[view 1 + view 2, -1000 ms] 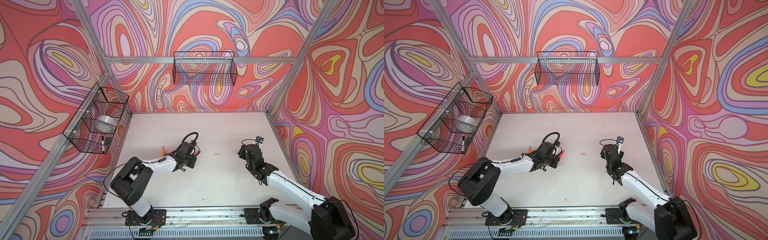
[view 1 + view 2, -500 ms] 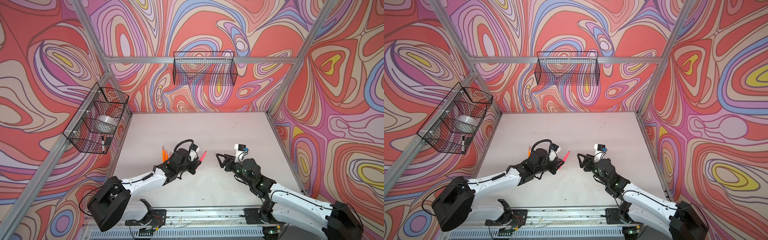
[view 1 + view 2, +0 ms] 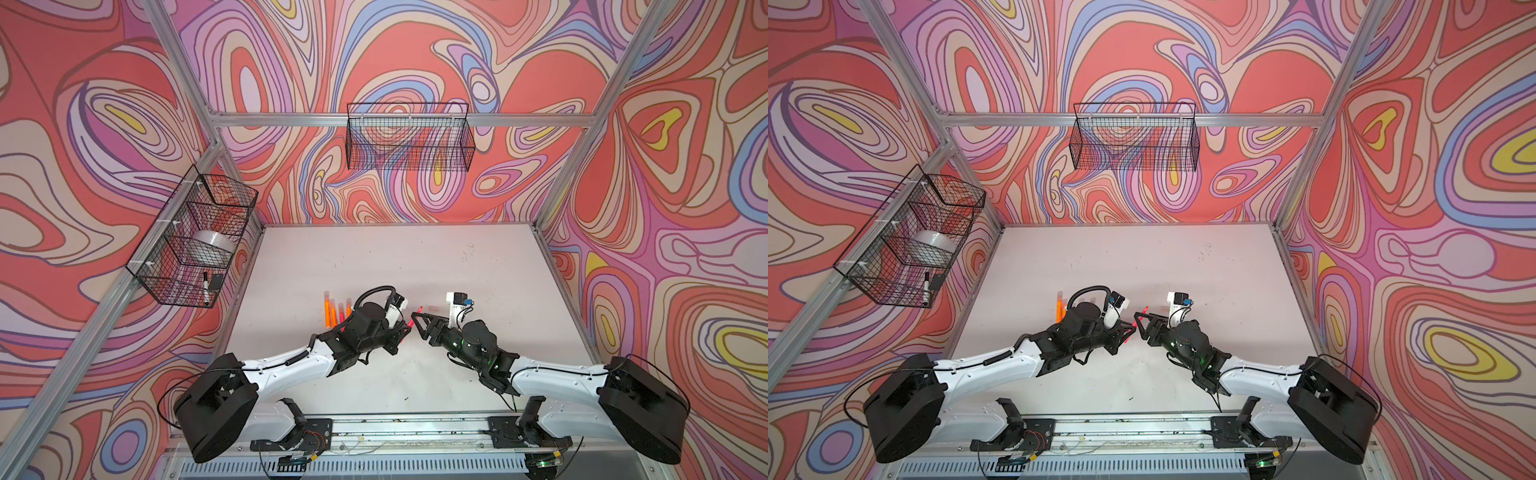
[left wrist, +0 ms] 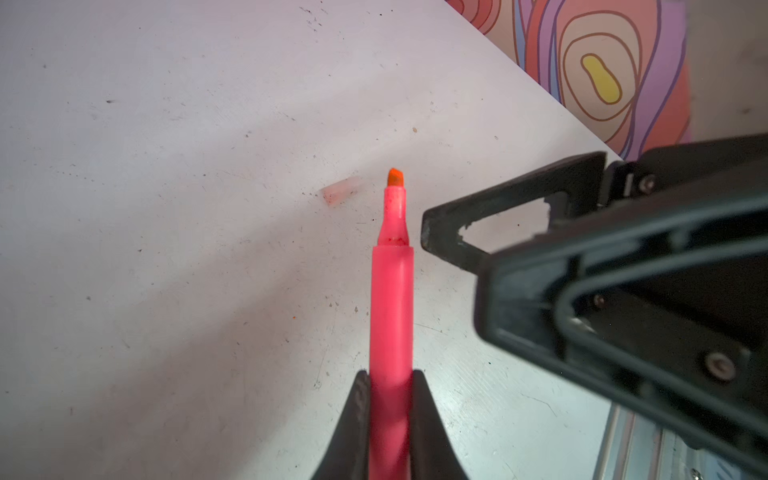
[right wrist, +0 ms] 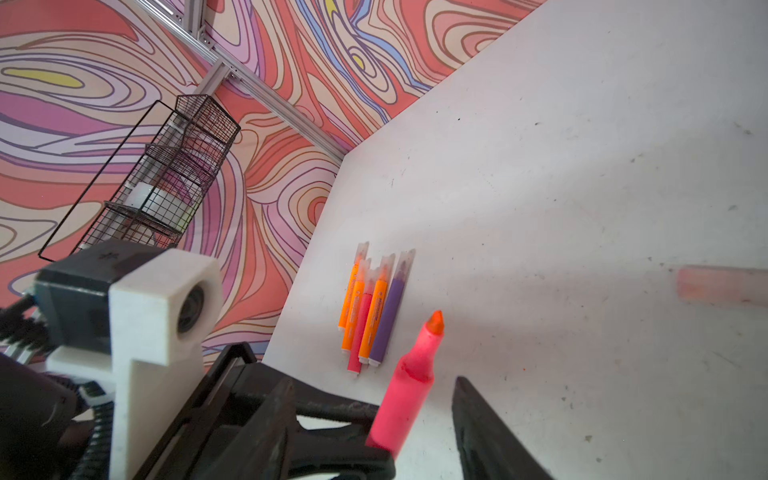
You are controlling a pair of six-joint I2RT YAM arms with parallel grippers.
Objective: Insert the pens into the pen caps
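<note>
Five pens (image 5: 368,307) look capped as far as I can tell, bunched on the desk (image 5: 540,166) — one pink pen (image 4: 392,299) to go. Left jaws are clamped on its barrel, tip bare. Right jaws gape empty just beside it — the last cap (image 4: 341,195) lies loose nearby.

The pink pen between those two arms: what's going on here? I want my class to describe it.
The left tool is shut on an uncapped pink pen and holds it off the table, with the tip sticking out toward the other arm. The right tool is open and empty, right beside that tip. One loose cap lies on the table just past the tip. The five other pens, already capped, lie side by side on the table.
</note>
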